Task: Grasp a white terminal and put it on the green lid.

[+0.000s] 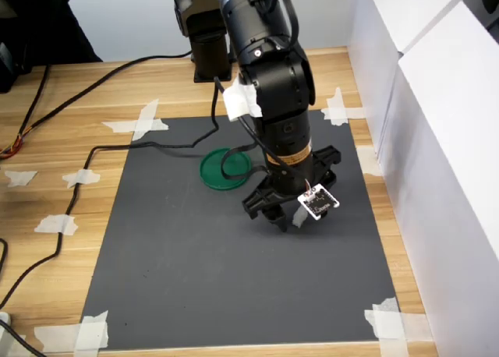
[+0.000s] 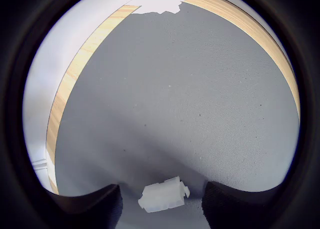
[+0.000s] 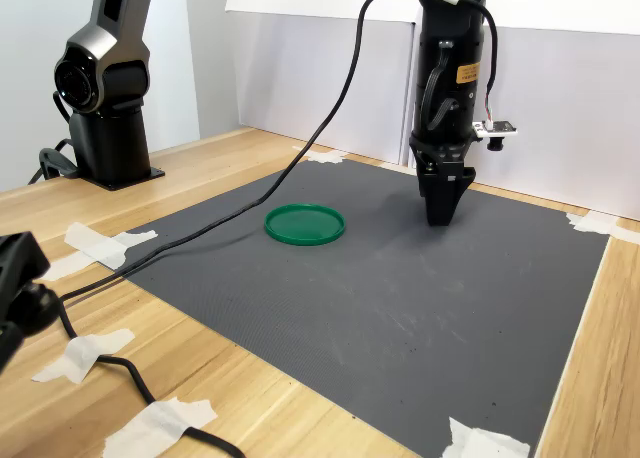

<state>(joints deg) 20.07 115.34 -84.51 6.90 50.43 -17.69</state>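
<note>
Showing one white terminal point(image 2: 163, 198) — one green lid point(image 1: 224, 168).

Claw point(image 3: 437, 216) down, fingers apart.

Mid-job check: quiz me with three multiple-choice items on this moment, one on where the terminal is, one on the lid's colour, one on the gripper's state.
1. Where is the white terminal?
A. On the green lid
B. On the grey mat between the fingers
C. On the bare wood

2. What colour is the lid?
A. Green
B. Red
C. White

3. How does the gripper stand?
A. Shut on the terminal
B. Open around the terminal
C. Shut on nothing

Answers:
1 B: the wrist view shows the terminal lying on the grey mat between the two dark fingers.
2 A: both exterior views show a green disc.
3 B: gaps show on both sides of the terminal.
</note>
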